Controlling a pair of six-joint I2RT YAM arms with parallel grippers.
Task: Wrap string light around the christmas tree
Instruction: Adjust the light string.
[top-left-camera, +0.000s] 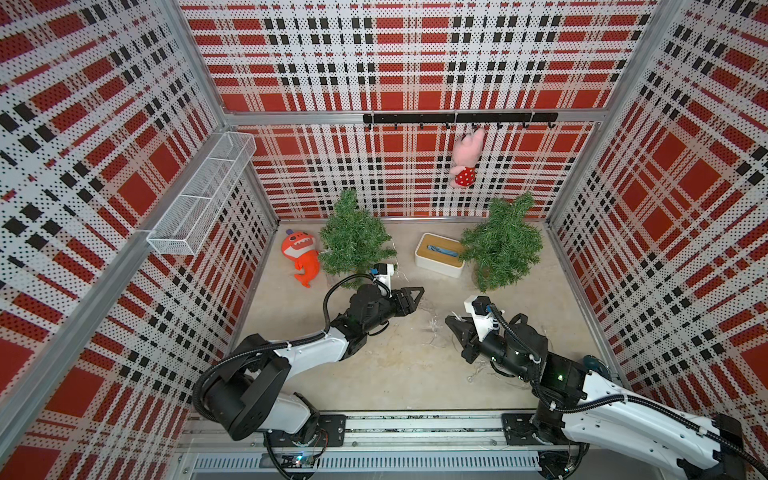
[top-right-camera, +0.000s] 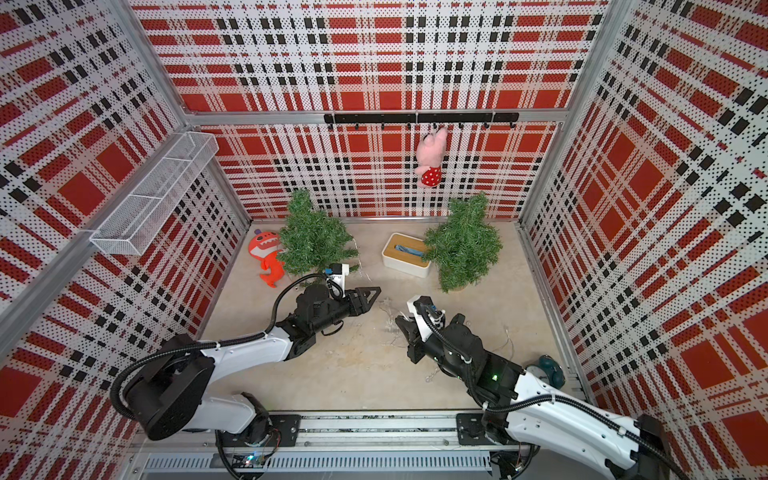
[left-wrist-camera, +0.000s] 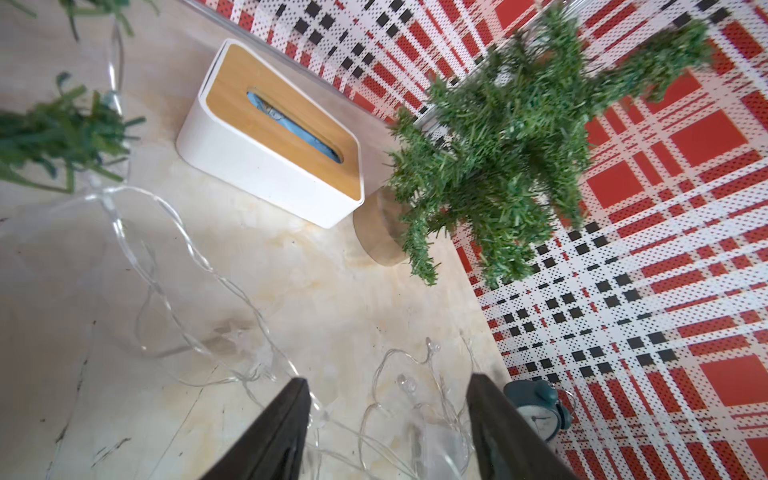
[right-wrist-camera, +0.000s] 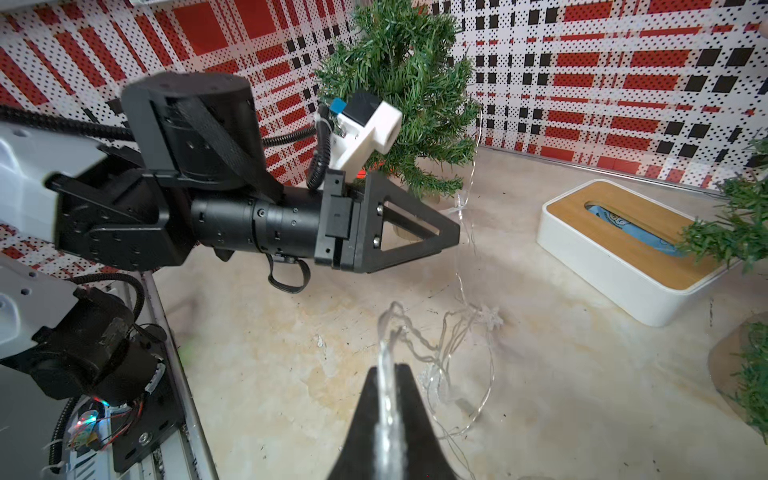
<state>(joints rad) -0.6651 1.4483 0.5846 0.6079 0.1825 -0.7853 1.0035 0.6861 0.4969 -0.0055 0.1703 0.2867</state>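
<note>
Plaid walls (red, perforated), beige floor

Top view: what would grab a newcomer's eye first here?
The loud red plaid walls surround everything. One christmas tree and a second tree stand near the back wall, with a pink plush hanging from the hook rail above. In front, the right gripper is shut on the clear string light.

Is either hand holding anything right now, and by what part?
The right hand pinches the string light by a stretch of its clear wire. The left hand is open and holds nothing.
</note>
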